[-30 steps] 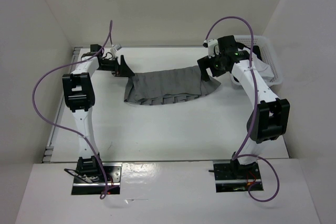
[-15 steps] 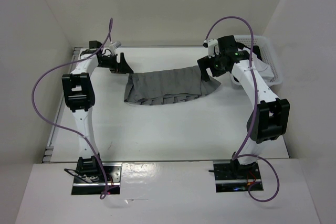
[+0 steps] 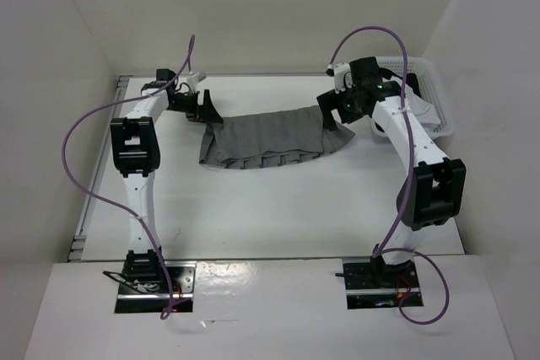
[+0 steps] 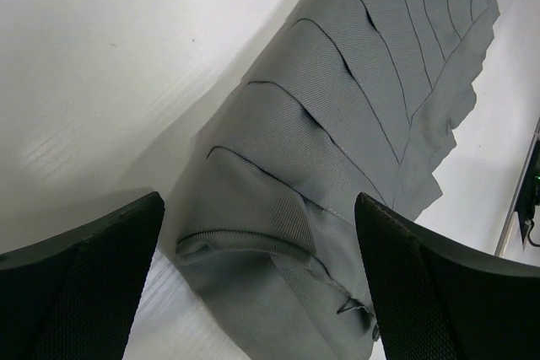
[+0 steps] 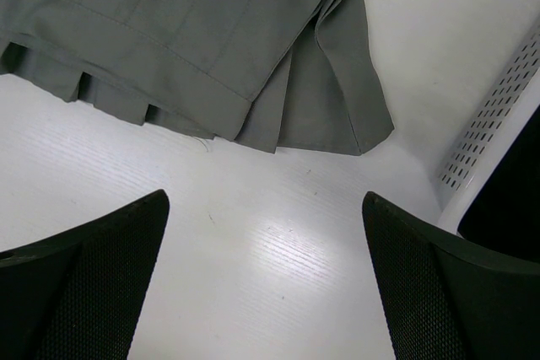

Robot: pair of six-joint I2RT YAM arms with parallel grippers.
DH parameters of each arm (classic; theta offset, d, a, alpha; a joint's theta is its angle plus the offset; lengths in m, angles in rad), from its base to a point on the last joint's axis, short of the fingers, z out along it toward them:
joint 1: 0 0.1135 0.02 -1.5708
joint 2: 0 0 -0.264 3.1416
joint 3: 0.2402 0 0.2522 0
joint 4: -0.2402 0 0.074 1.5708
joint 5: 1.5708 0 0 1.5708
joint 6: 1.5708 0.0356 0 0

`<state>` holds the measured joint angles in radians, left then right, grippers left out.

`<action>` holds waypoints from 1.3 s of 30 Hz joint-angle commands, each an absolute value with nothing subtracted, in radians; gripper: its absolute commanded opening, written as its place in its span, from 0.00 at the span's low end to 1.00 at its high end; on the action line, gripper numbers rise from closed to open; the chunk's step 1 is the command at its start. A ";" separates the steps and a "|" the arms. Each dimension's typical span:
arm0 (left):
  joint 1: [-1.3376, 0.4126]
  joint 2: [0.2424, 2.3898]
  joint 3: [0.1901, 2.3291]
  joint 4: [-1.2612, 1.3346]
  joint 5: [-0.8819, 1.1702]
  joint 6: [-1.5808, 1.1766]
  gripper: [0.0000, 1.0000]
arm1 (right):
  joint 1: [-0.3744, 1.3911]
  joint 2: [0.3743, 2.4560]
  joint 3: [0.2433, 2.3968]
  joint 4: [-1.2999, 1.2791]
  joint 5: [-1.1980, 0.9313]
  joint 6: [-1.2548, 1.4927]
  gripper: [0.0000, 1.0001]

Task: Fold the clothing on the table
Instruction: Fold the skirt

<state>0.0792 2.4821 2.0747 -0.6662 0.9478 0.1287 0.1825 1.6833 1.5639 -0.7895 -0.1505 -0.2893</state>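
A grey skirt [image 3: 270, 139] lies spread across the upper middle of the white table [image 3: 278, 208], with its pleats running toward the lower edge of the frame. At upper left, the left gripper [image 3: 208, 113] now sits nearer the skirt's left end than a second ago, and its arm leans further right. In the left wrist view its jaws stand wide and empty on either side of the skirt's bunched corner. At upper right, beside the basket [image 3: 430, 94], the right gripper [image 3: 331, 117] is where it was a second ago, over the skirt's right end, jaws also wide and empty. The skirt lies as it did. Both ends look lined up for a pinch, but no grasp is made yet.
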 commanded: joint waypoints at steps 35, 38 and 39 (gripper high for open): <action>0.077 2.536 2.014 -0.698 0.945 0.176 0.00 | 0.178 1.703 1.572 -0.775 -0.152 -0.291 0.99; 0.095 2.508 1.964 -0.689 0.933 0.186 0.00 | 0.178 1.732 1.562 -0.763 -0.187 -0.291 0.99; 0.095 2.493 1.951 -0.689 0.933 0.186 0.00 | 0.166 1.744 1.571 -0.762 -0.205 -0.291 0.99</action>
